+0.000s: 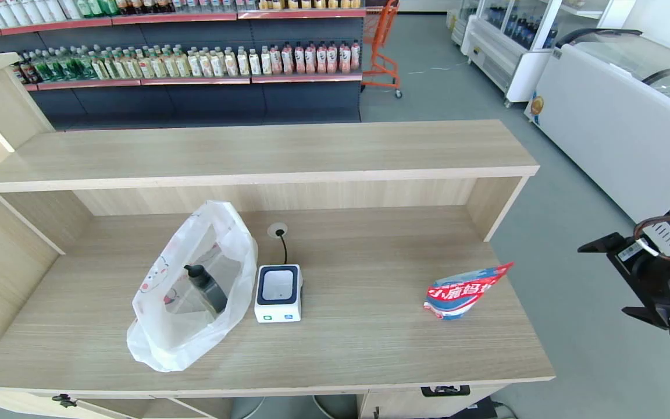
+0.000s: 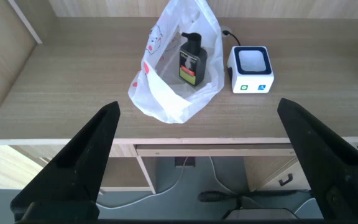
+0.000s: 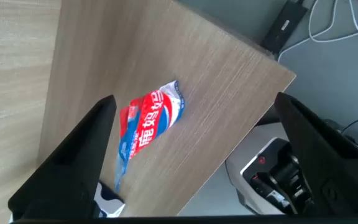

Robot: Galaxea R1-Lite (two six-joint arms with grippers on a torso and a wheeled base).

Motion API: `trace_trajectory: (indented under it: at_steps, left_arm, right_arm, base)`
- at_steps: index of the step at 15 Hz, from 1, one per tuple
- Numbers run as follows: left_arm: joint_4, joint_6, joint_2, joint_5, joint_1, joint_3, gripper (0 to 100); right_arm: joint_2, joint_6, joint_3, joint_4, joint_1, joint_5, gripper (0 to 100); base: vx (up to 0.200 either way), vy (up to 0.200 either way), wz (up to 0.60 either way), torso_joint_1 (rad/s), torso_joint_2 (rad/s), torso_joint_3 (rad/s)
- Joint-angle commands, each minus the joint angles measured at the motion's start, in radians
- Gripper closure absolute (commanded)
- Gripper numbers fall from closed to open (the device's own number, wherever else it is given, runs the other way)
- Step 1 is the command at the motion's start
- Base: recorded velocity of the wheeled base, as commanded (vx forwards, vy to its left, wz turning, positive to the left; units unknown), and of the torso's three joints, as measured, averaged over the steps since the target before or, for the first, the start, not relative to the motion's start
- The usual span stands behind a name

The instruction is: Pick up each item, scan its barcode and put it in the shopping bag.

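A red, white and blue snack pouch point(image 1: 463, 289) lies on the wooden counter point(image 1: 364, 326) near its right edge; it also shows in the right wrist view point(image 3: 149, 121). The white plastic shopping bag point(image 1: 186, 291) stands open at the left with a dark pump bottle point(image 1: 207, 286) inside, seen too from the left wrist as bag point(image 2: 166, 93) and bottle point(image 2: 192, 59). The white barcode scanner point(image 1: 278, 293) sits just right of the bag. My right gripper point(image 3: 194, 162) hovers open off the counter's right end, to the right of the pouch. My left gripper point(image 2: 197, 165) is open, held back from the counter's front edge.
A raised wooden ledge point(image 1: 265, 151) backs the counter, with side panels at both ends. The scanner's black cable point(image 1: 283, 247) runs to a grommet behind it. White freezers point(image 1: 614, 110) stand on the right and drink shelves point(image 1: 184, 61) behind.
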Motion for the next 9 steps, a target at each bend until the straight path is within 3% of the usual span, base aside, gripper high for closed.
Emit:
trace_trajectory:
  at_steps: [1, 6, 9]
  left_arm:
    - [-0.001, 0.000, 0.000, 0.000, 0.000, 0.000, 0]
    - [-0.001, 0.000, 0.000, 0.000, 0.000, 0.000, 0]
    - [-0.001, 0.000, 0.000, 0.000, 0.000, 0.000, 0]
  right_arm:
    - [0.115, 0.033, -0.045, -0.003, 0.036, 0.002, 0]
    - [0.313, 0.130, -0.180, -0.012, 0.179, -0.004, 0]
    - [0.420, 0.142, -0.200, -0.026, 0.183, -0.044, 0]
  base:
    - [0.000, 0.000, 0.00, 0.000, 0.00, 0.000]
    - [0.000, 0.000, 0.00, 0.000, 0.00, 0.000]
    - [0.000, 0.000, 0.00, 0.000, 0.00, 0.000]
